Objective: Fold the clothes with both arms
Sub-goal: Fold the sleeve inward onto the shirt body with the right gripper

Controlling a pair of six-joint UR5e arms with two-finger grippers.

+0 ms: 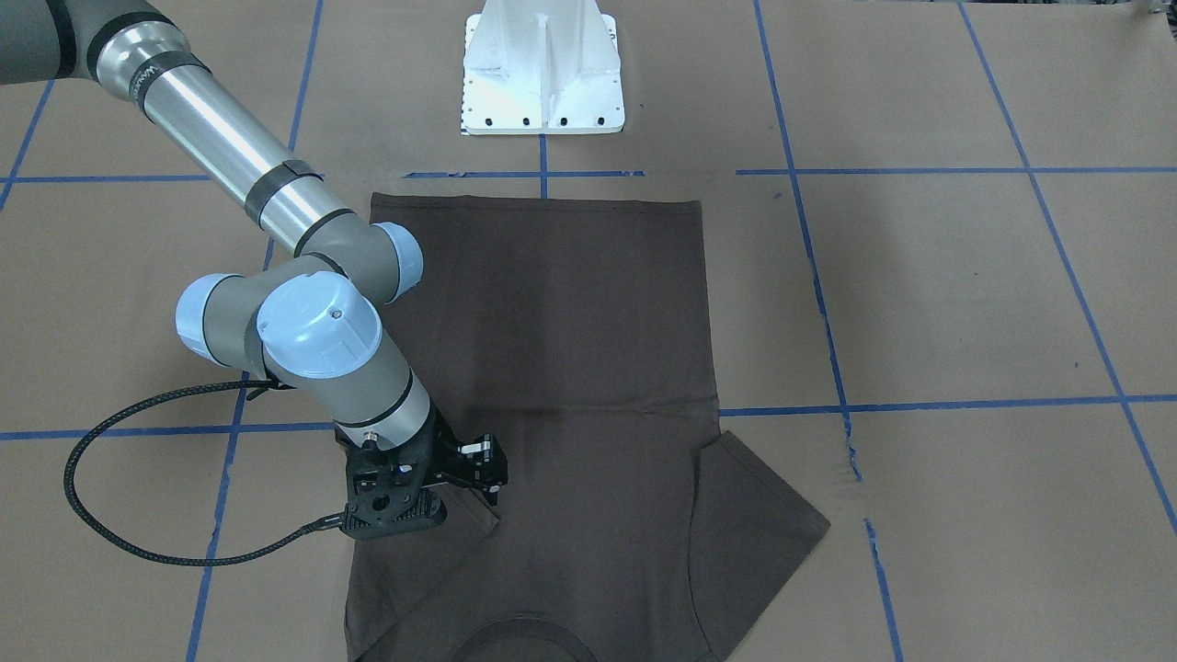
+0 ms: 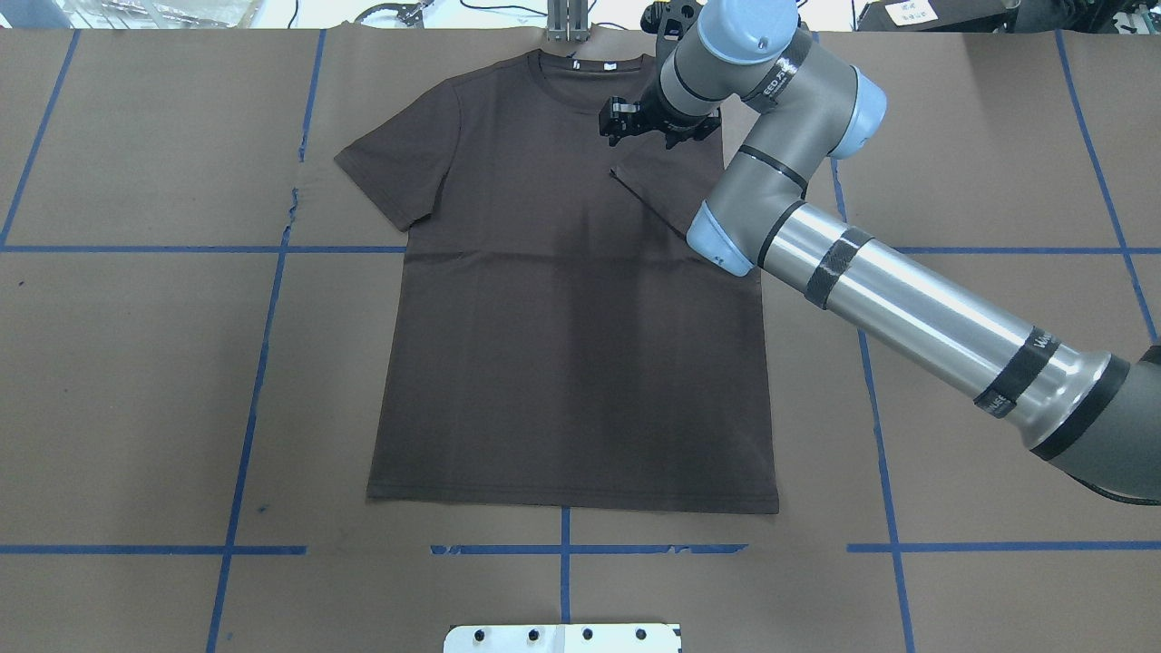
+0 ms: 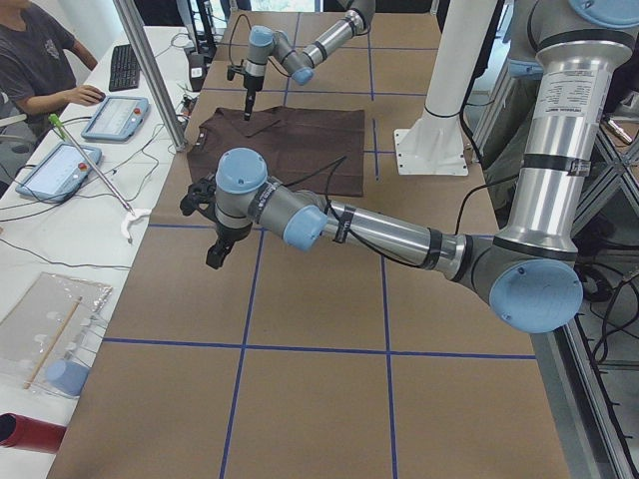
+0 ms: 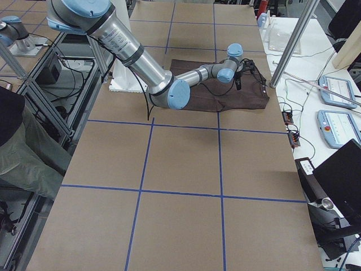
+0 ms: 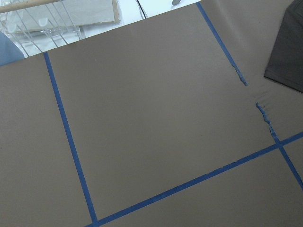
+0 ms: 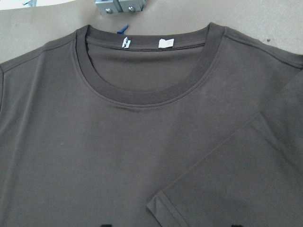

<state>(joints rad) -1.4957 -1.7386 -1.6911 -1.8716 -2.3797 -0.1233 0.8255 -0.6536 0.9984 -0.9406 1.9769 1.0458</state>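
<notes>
The T-shirt (image 2: pixel 580 345) lies flat on the table (image 2: pixel 136 363), its long axis running from the hem near the robot's base to the collar (image 6: pixel 147 90) on the far side. One sleeve (image 2: pixel 667 186) is folded in across the chest. The right gripper (image 2: pixel 658 127) hovers just above it, and its jaws look apart and hold nothing. The other sleeve (image 2: pixel 390 172) lies spread out on the robot's left. The left gripper (image 3: pixel 218 249) hangs over bare table, well apart from the shirt, and whether its jaws are apart or together cannot be told. It is the nearer one to that sleeve and would probably fold it.
</notes>
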